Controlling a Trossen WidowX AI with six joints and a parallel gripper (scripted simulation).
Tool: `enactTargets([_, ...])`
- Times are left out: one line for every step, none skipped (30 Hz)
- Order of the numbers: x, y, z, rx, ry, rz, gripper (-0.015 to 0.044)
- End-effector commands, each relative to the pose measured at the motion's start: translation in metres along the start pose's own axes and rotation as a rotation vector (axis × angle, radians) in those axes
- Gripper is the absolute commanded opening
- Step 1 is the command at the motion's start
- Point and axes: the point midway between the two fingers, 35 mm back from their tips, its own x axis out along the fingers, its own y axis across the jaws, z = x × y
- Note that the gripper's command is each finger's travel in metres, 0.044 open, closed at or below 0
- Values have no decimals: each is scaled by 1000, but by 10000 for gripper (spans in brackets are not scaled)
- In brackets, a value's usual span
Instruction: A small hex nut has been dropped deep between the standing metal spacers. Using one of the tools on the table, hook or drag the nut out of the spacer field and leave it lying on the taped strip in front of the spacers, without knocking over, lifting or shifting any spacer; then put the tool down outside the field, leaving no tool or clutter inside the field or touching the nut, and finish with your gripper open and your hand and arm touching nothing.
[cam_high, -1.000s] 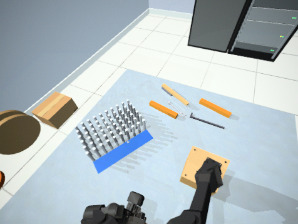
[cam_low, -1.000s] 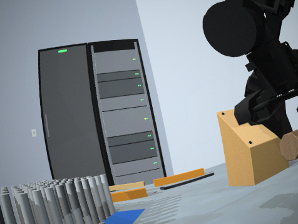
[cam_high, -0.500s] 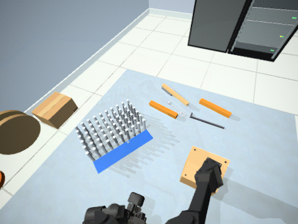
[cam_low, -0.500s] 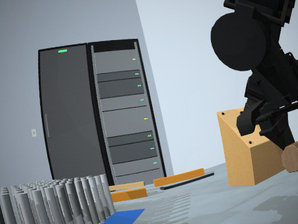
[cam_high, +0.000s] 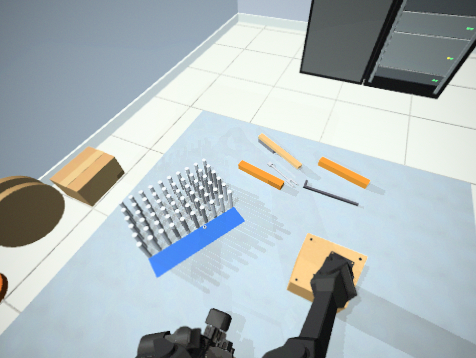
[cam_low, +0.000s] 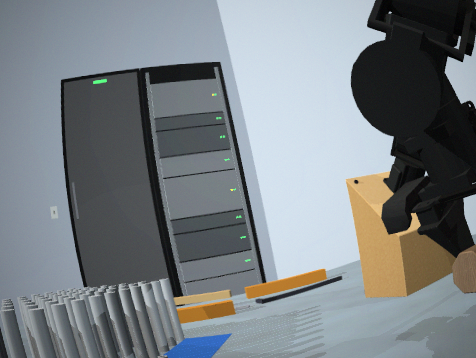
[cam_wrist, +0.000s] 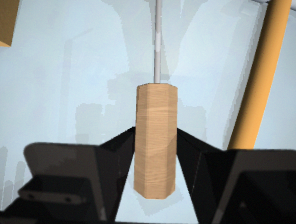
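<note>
The small nut (cam_high: 204, 226) shows as a tiny pale ring at the back edge of the blue taped strip (cam_high: 172, 257) (cam_low: 202, 345), close to the front row. The grey metal spacers (cam_high: 172, 202) (cam_low: 82, 322) stand upright in a dense field behind the strip. My gripper (cam_wrist: 155, 131) is shut on the wooden handle (cam_wrist: 156, 165) (cam_low: 465, 272) of a tool. Its thin metal rod (cam_wrist: 158, 50) runs out of the top of the wrist view, so its tip is hidden. The gripper's fingers and held tool cannot be made out in the top view.
A wooden block (cam_high: 300, 270) (cam_low: 377, 250) stands under the arm's base. A black hooked bar (cam_high: 332, 194) (cam_low: 300, 291), a wrench (cam_high: 282, 175), orange bars (cam_high: 261, 175) (cam_high: 344, 172) and a tan bar (cam_high: 280, 150) lie right of the spacers. An orange handle (cam_wrist: 260, 75) lies right of the held tool.
</note>
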Motion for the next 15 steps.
enactTargets([6, 2, -1, 8, -3, 5, 0])
enactTargets([7, 2, -1, 8, -3, 5, 0])
enactTargets([8, 2, -1, 8, -3, 5, 0])
enactTargets([9, 2, -1, 8, -3, 5, 0])
enactTargets([10, 2, -2, 8, -3, 5, 0])
enactTargets([11, 2, -2, 8, -3, 5, 0])
enactTargets([12, 2, -2, 8, -3, 4, 0])
enactTargets([13, 2, -2, 8, -3, 4, 0])
enactTargets([14, 2, -3, 8, -4, 4, 0])
enactTargets([15, 2, -3, 8, -4, 4, 0])
enactTargets([16, 2, -3, 8, -4, 4, 0])
enactTargets([17, 2, -3, 8, -4, 3, 0])
enactTargets([18, 2, -4, 8, -4, 3, 0])
enactTargets([19, 2, -4, 8, -4, 3, 0])
enactTargets([20, 2, -4, 8, -4, 3, 0])
